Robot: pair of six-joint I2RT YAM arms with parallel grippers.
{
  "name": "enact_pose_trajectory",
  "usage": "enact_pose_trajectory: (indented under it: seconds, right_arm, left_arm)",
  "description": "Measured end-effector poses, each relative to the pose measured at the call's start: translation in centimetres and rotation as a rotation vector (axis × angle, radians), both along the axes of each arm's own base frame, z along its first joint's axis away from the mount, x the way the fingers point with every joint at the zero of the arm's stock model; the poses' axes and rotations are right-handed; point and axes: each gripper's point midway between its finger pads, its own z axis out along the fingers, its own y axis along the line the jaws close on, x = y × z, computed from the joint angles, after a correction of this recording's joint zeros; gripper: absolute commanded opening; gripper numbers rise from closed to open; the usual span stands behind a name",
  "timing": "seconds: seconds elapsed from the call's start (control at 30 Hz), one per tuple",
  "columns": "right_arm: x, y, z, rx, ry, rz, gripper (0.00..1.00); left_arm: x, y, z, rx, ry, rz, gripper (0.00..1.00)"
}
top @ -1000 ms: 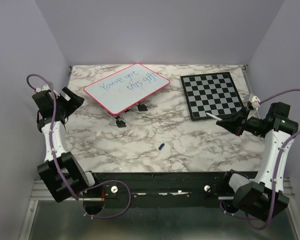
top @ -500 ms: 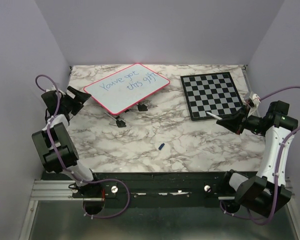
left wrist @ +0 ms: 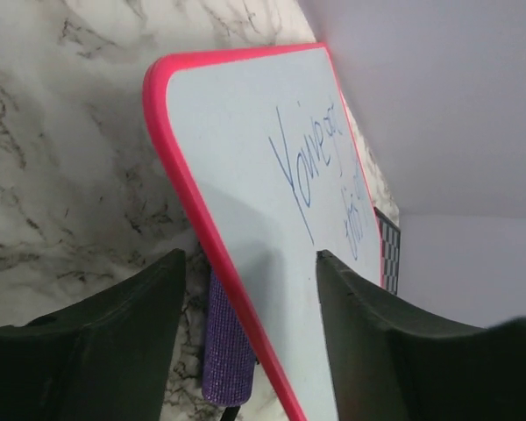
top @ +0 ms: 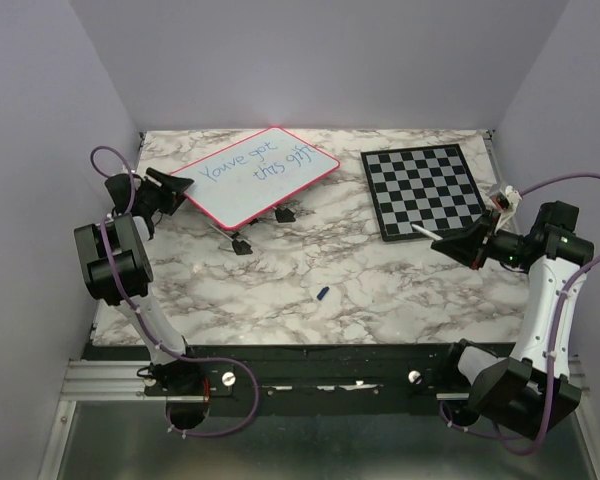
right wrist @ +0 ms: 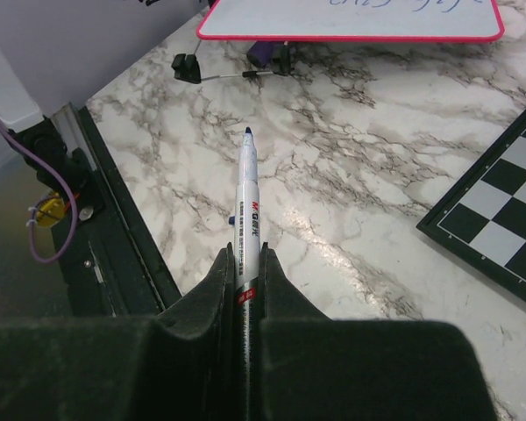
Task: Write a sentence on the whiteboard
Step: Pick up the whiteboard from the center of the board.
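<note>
The whiteboard (top: 255,178) (left wrist: 263,175) with its pink-red rim stands tilted on a stand at the back left. The sentence (top: 257,164) (left wrist: 320,171) runs across it in two lines of thin blue handwriting. My left gripper (top: 180,187) (left wrist: 250,254) is open, its jaws straddling the board's left edge, one in front and one behind, with gaps showing on both sides. Over the table's right side, my right gripper (top: 445,242) (right wrist: 247,254) is shut on a white marker (top: 426,232) (right wrist: 246,189), uncapped, tip pointing toward the board.
A grey-and-black chessboard (top: 425,190) (right wrist: 500,237) lies at the back right. A small blue cap (top: 322,293) lies on the marble table near the front middle. Black stand feet (top: 242,245) (right wrist: 186,67) and a purple roll (left wrist: 226,351) sit under the board.
My left arm has swung in from the left wall to the whiteboard's left corner, and its jaws have narrowed around the edge. The right arm with the marker has hardly moved.
</note>
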Motion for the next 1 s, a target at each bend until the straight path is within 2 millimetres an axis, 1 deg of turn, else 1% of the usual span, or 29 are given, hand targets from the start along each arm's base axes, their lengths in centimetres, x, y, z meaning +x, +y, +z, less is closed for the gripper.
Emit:
enact_pose_trajectory:
  seconds: [0.03, 0.07, 0.13, 0.17, 0.23, 0.27, 0.33, 0.4, 0.5, 0.63, 0.83, 0.93, 1.0]
  right_arm:
    - [0.0, 0.0, -0.1, 0.002, 0.005, -0.002, 0.00]
    - [0.1, 0.0, -0.2, 0.004, 0.011, -0.002, 0.01]
    - [0.2, 0.0, -0.3, 0.008, 0.019, -0.004, 0.00]
    - [0.2, 0.0, -0.4, 0.008, 0.021, -0.005, 0.01]
    - [0.3, -0.1, -0.6, 0.009, 0.028, -0.009, 0.01]
    - [0.4, -0.1, -0.6, 0.010, 0.031, -0.010, 0.00]
    - [0.4, -0.1, -0.7, 0.010, 0.035, -0.012, 0.01]
    - [0.5, -0.1, -0.8, 0.009, 0.037, -0.012, 0.01]
    - [0.6, -0.2, -0.8, 0.007, 0.036, -0.014, 0.00]
    - [0.6, -0.2, -0.9, 0.005, 0.039, -0.015, 0.01]
    - [0.7, -0.2, -0.9, 0.003, 0.039, -0.017, 0.01]
    - [0.7, -0.2, -0.9, 0.002, 0.038, -0.016, 0.01]
    - [0.7, -0.2, -0.9, 0.000, 0.035, -0.016, 0.01]
  left_arm:
    - [0.5, 0.0, 0.1, -0.009, -0.002, -0.001, 0.54]
    - [1.0, 0.0, 0.2, -0.013, -0.009, -0.001, 0.44]
    - [2.3, 0.0, 0.8, -0.019, -0.026, -0.004, 0.32]
    - [2.9, 0.1, 1.0, -0.022, -0.034, -0.005, 0.19]
    - [3.6, 0.0, 1.4, -0.033, -0.043, -0.010, 0.08]
    - [4.0, -0.3, 1.9, -0.072, -0.041, -0.009, 0.01]
    - [4.4, -0.9, 3.1, -0.143, -0.034, -0.010, 0.00]
    - [4.5, -1.8, 4.0, -0.170, -0.045, -0.040, 0.00]
    - [4.4, -2.8, 4.5, -0.174, -0.061, -0.079, 0.00]
    - [4.2, -3.2, 4.9, -0.190, -0.073, -0.106, 0.00]
    - [4.2, -3.2, 6.9, -0.177, -0.126, -0.117, 0.00]
    - [3.9, -3.1, 9.0, -0.147, -0.167, -0.121, 0.00]
    - [3.3, -3.2, 11.3, -0.114, -0.214, -0.120, 0.00]
